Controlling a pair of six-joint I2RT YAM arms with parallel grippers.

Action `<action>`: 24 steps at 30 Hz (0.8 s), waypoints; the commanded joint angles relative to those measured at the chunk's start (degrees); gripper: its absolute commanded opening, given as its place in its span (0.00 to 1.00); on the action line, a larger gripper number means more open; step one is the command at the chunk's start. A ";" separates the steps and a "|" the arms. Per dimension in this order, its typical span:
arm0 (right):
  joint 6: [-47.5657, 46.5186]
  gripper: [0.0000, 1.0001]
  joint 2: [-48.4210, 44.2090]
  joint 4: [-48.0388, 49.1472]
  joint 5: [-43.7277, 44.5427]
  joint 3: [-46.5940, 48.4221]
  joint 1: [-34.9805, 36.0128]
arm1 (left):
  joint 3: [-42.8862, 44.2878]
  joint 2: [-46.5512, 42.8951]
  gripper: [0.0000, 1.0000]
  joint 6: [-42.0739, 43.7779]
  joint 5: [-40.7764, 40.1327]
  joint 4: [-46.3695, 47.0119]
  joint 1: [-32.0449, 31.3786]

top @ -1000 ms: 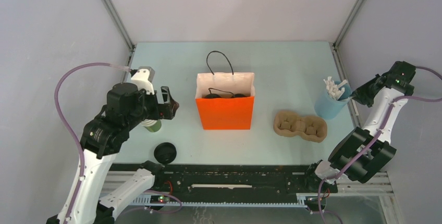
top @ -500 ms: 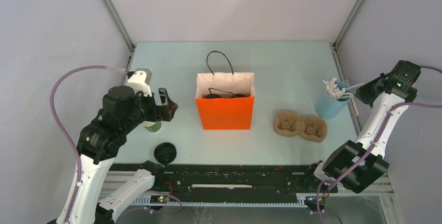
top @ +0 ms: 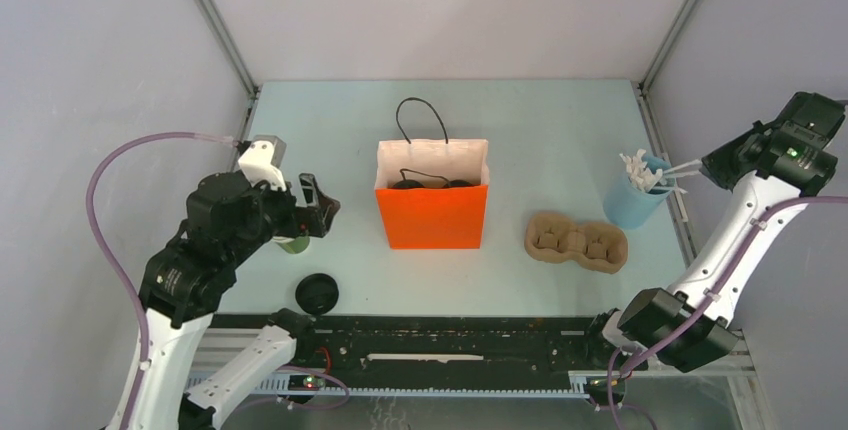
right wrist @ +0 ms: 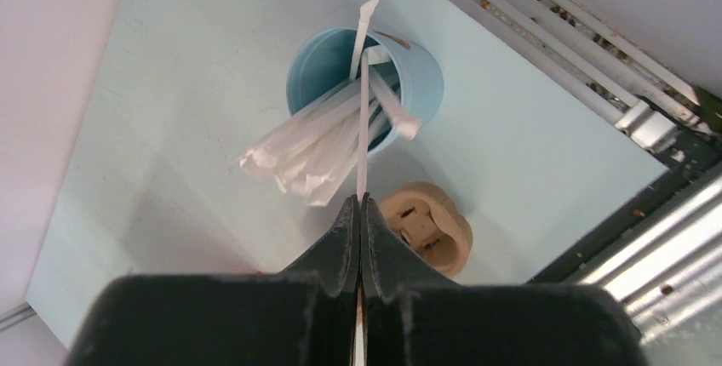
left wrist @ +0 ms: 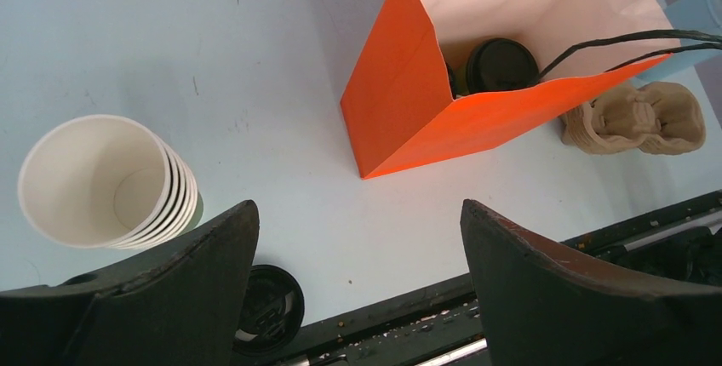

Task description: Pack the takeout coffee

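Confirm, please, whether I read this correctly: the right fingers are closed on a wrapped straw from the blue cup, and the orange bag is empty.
Not quite: the orange bag is not empty; the left wrist view shows a black-lidded cup inside it. The rest stands: the right fingers are closed on a wrapped straw from the blue cup.

Two lidded cups (left wrist: 501, 64); one each: bag (top: 432, 217), cup stack (left wrist: 106, 183), carrier (top: 577, 240), loose lid (top: 316, 293), straw tumbler (top: 630, 205).
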 commanded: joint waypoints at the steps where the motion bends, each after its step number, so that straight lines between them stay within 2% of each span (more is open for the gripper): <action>1: -2.86 0.00 -2.15 -8.42 2.18 8.15 0.24 | 0.82 -0.98 0.93 0.06 0.13 1.76 -1.36; 9: -4.39 0.00 -3.26 -16.52 -0.83 21.55 0.05 | 1.79 -1.83 0.93 0.70 -1.20 1.50 -3.52; 13: -4.06 0.00 -3.75 -14.16 -12.91 25.22 -0.02 | 2.62 -2.11 0.93 0.48 -1.29 1.50 -4.12; 16: -0.74 0.00 -5.28 -4.11 -26.79 25.67 2.20 | 3.42 -2.08 0.93 0.18 -1.29 1.40 -4.13; 18: 3.31 0.00 -6.03 5.33 -35.39 24.17 6.04 | 4.21 -1.86 0.93 0.09 -1.61 1.28 -4.13; 20: 6.74 0.00 -5.72 13.04 -40.70 23.17 13.19 | 5.32 -1.38 0.93 0.00 -2.03 1.15 -4.13; 24: 10.12 0.00 -2.66 19.24 -46.27 23.35 29.32 | 8.58 0.12 0.92 -0.21 -2.99 0.26 -4.13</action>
